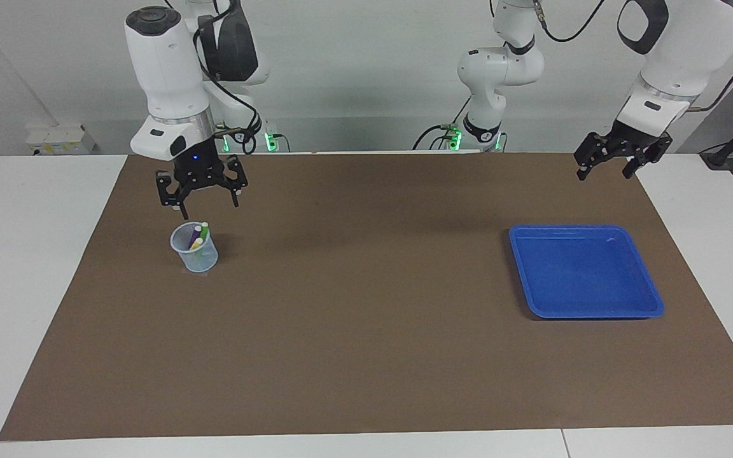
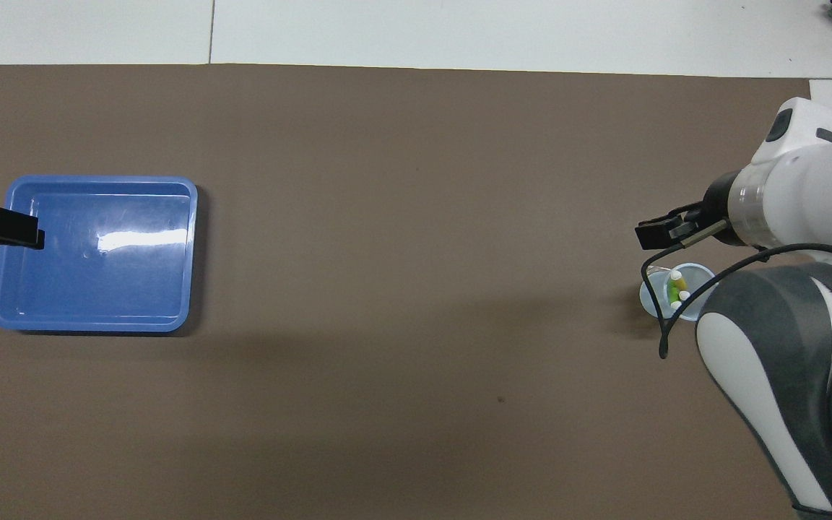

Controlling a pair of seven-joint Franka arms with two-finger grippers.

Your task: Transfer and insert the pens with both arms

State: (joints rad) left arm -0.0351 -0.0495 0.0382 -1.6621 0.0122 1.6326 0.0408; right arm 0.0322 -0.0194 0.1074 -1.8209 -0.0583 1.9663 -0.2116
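Pens (image 1: 197, 238) all stand in the clear cup (image 1: 195, 256), right gripper (image 1: 202, 202) spread and empty just above it, left gripper (image 1: 607, 169) spread, waiting well away toward the blue tray (image 1: 586, 272); risk: a sideways arm sweep could tip the light cup

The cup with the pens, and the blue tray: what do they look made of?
The cup: seemingly thin clear plastic with a faint blue tint; the pens show through its wall. The blue tray: likely glossy moulded plastic, with a bright glare patch on its floor and rounded corners. Neither can be told for certain.
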